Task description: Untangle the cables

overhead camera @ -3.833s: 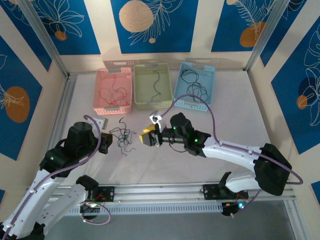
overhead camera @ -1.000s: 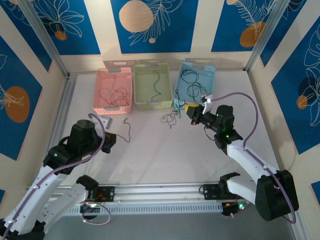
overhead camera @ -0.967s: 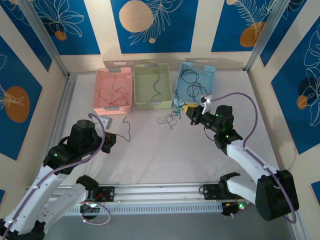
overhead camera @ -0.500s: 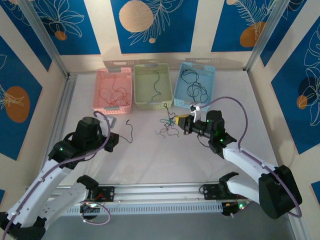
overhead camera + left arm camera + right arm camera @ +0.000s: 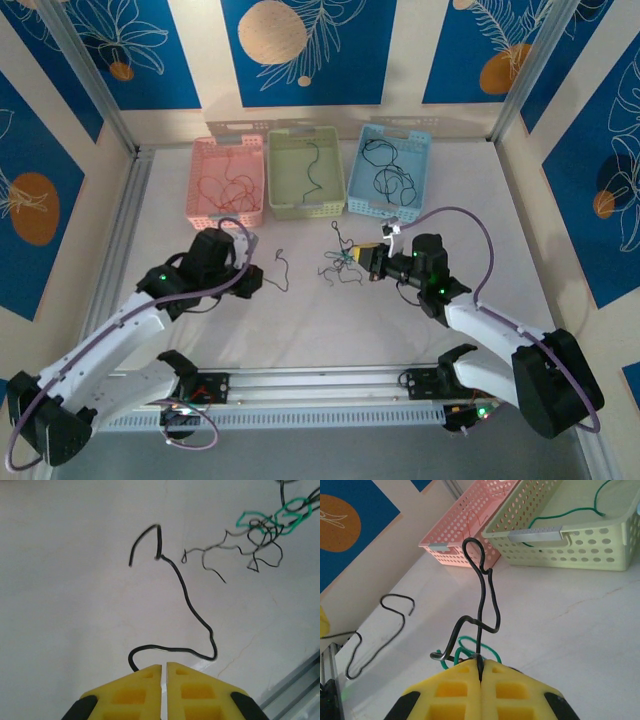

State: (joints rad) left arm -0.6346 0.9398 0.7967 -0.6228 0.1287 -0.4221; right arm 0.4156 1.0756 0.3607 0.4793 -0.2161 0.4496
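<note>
A tangled clump (image 5: 338,266) of black and green cables is seen on the white table (image 5: 300,330), just in front of the pale green basket (image 5: 306,209) and slightly to its right. 1 black strand of it (image 5: 482,595) is pinched between the closed yellow fingers of the right gripper (image 5: 480,667), which is placed just right of the clump (image 5: 368,262); the strand is raised in a tall loop toward the basket's front wall (image 5: 570,550). 1 black cable (image 5: 283,270) hangs in front of the same basket, slightly to its left and apart from the clump. Its near end (image 5: 134,660) is gripped at the tips of the left gripper (image 5: 164,666), whose fingers are drawn together to a hairline slit. To the left of the pale green basket a pink basket (image 5: 228,213) with red cables (image 5: 225,185) is set, and to its right a blue basket (image 5: 385,206) with black cables (image 5: 385,170). 1 green cable (image 5: 312,165) is held inside the pale green basket itself.
</note>
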